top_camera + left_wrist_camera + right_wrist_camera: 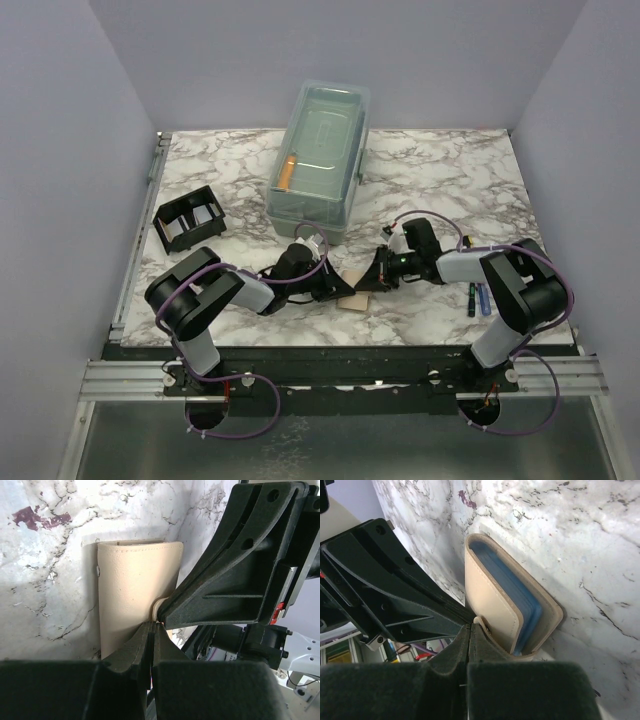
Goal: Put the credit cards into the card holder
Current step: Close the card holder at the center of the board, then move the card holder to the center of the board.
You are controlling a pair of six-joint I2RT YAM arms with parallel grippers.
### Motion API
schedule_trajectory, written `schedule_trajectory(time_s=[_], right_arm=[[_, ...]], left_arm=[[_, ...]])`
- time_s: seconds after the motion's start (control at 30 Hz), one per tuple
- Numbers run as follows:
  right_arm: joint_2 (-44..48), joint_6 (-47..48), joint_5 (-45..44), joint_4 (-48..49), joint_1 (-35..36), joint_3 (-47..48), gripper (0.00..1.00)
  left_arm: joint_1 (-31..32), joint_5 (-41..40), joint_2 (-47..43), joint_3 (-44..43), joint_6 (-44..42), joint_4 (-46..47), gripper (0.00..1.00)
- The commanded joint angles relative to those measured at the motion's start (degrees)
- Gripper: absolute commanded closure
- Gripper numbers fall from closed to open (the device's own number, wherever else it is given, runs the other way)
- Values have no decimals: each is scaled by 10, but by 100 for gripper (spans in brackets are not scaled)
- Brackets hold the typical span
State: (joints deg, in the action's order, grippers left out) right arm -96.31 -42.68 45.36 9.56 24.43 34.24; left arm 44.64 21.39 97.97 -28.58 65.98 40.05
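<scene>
Pinched shut on pouch (135, 580) with left tool (152, 626) and right tool (469, 628); may slip off tab (481, 622), leaving card (520, 595) stuck inside

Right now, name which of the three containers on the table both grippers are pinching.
The tan pouch at front centre, blue cards inside: left gripper and right gripper are shut on it. The black rack and clear lidded box stand apart, untouched.
</scene>
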Motion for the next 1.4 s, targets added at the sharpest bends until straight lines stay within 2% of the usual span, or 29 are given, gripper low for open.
schedule_trajectory(time_s=[0.0, 0.2, 0.33, 0.4, 0.47, 0.6, 0.7, 0.77, 0.8, 0.97, 1.1, 1.27, 1.37], right_arm=[[-59, -2, -161, -51, 21, -59, 100], [-72, -53, -220, -28, 21, -77, 100], [-32, -40, -169, 23, 21, -91, 99], [12, -3, -171, -33, 23, -57, 90], [65, 32, -196, -102, 29, -20, 75], [129, 63, -255, -249, 59, 68, 52], [165, 22, -342, -324, 105, 109, 32], [174, -22, -400, -377, 138, 134, 9], [172, -48, -438, -403, 149, 145, 1], [117, -180, -544, -471, 224, 194, 0], [21, -262, -630, -562, 272, 268, 0], [-67, -232, -623, -523, 292, 301, 0], [-94, -258, -673, -568, 296, 321, 0]], left_arm=[[13, -17, -1, 3, -21, -35, 100], [13, -5, -22, -10, -28, -51, 98], [13, 7, -68, -28, -46, -95, 89], [12, 7, -109, -33, -61, -126, 77], [8, 2, -156, -39, -80, -169, 67], [1, -32, -258, -54, -125, -287, 49], [-1, -83, -344, -70, -163, -405, 40], [-3, -122, -396, -73, -182, -468, 35], [-5, -142, -423, -73, -188, -496, 32], [-8, -208, -534, -77, -200, -581, 25], [-9, -209, -579, -79, -206, -605, 23], [-9, -198, -587, -75, -204, -605, 23], [-9, -193, -596, -75, -204, -605, 23]])
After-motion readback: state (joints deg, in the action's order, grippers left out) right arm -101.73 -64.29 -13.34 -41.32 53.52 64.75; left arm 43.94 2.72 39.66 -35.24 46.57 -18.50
